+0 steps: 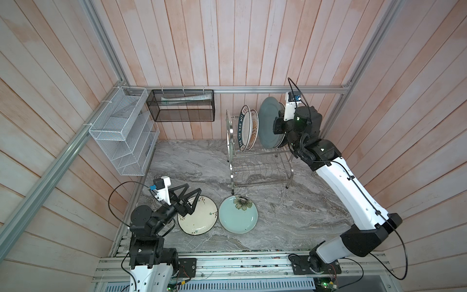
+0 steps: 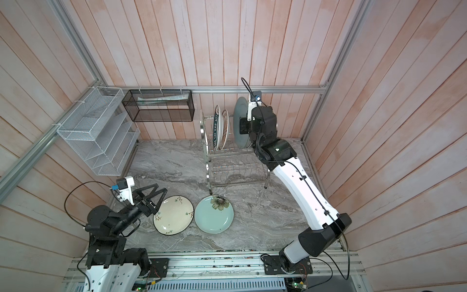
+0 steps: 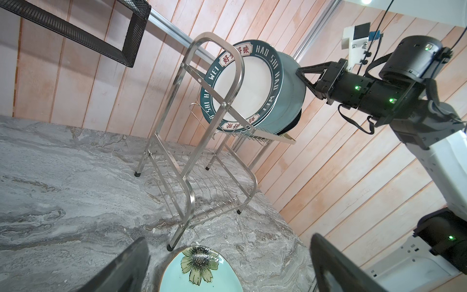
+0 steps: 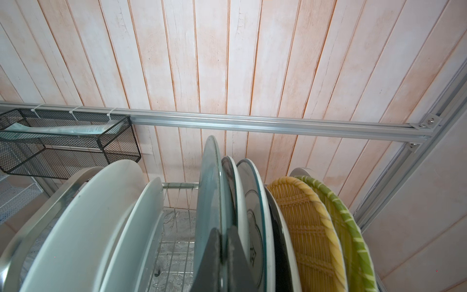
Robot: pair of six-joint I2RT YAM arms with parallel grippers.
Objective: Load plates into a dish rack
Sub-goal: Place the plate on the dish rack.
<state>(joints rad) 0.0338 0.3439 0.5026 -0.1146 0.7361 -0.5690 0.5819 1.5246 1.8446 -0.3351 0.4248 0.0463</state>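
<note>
Both top views: dish rack stands far, right of centre. Flat, near left: cream plate and pale blue plate. Above cream plate's edge, left gripper spread wide.
Left wrist: lettered plate upright, upper tier.
Right wrist: right gripper clamped on grey plate rim, upright in rack.
</note>
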